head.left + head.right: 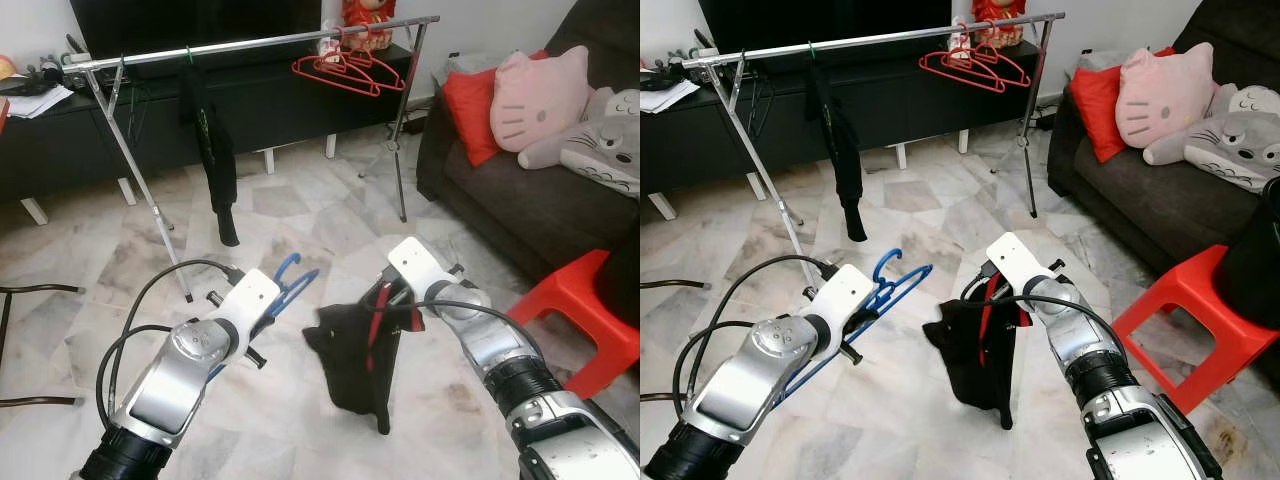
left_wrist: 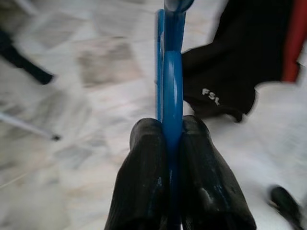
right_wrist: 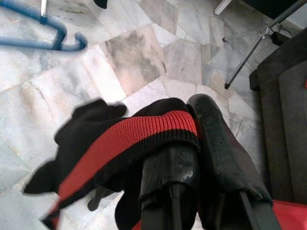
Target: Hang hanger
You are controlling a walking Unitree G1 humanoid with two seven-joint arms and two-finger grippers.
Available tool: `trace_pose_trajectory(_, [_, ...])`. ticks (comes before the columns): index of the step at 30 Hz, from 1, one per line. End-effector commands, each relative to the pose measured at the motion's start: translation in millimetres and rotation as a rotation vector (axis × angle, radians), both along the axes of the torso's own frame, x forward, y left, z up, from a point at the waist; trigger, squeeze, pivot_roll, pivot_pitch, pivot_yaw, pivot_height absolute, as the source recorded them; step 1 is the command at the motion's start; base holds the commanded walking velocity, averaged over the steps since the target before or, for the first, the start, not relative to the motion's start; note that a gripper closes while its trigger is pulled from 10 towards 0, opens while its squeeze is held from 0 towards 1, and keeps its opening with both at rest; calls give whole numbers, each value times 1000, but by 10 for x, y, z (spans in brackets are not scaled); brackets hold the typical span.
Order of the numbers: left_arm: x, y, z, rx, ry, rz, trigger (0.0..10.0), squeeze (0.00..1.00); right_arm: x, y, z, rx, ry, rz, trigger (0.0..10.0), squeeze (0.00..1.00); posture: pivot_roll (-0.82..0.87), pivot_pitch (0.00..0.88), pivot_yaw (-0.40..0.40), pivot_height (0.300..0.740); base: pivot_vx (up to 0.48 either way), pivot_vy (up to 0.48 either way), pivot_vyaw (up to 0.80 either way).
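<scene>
My left gripper [image 1: 872,305] is shut on a blue plastic hanger [image 1: 890,280], its hook pointing up and away from me; in the left wrist view the two fingers [image 2: 144,177] pinch the blue hanger [image 2: 171,81]. My right gripper [image 1: 998,300] is shut on a black garment with a red band [image 1: 975,350], which hangs limp below it over the floor. The right wrist view shows the fingers [image 3: 216,139] clamping the red-trimmed edge of the black garment [image 3: 139,139]. Ahead stands a silver clothes rail [image 1: 250,45] with a black garment [image 1: 215,150] and red hangers [image 1: 345,68] on it.
A dark sofa [image 1: 520,190] with a red cushion and plush pillows is at the right. A red plastic stool [image 1: 590,310] stands near my right arm. A black TV cabinet [image 1: 150,120] runs behind the rail. Marble floor [image 1: 300,210] lies between me and the rail.
</scene>
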State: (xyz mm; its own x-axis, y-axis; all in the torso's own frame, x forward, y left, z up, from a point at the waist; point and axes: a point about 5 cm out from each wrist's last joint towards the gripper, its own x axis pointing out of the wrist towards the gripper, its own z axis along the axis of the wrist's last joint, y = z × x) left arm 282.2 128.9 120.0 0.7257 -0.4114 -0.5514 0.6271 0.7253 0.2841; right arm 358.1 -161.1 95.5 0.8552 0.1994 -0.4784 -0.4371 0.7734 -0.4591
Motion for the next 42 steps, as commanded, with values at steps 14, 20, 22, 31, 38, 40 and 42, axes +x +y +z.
trace_pose_trajectory(14, [-497,114,-20,62,210,-522,10000,0,29,-20,36,14,-19,-12,10000,0,-29,0,-56,740,0,0,0])
trace_pose_trajectory(20, [-531,-136,48,-82,179,-549,10000,0,36,-5,38,18,-20,-14,10000,0,-32,0,-56,740,0,0,0])
trace_pose_trajectory(22, [-515,-199,74,-126,167,-524,10000,0,34,-8,30,19,-18,-16,10000,0,-28,0,-56,740,0,0,0])
trace_pose_trajectory(31, [-387,-319,133,-176,124,-364,10000,0,24,0,4,23,-13,-22,10000,0,-24,0,-52,740,0,0,0])
trace_pose_trajectory(38, [-264,-348,115,-210,107,-185,10000,0,26,13,4,27,-16,-18,10000,0,-26,0,-51,740,0,0,0])
trace_pose_trajectory(40, [-254,-352,116,-215,106,-171,10000,0,25,14,4,27,-16,-19,10000,0,-26,0,-51,740,0,0,0])
trace_pose_trajectory(42, [-233,-354,117,-218,102,-146,10000,0,23,19,1,28,-14,-18,10000,0,-26,0,-51,740,0,0,0])
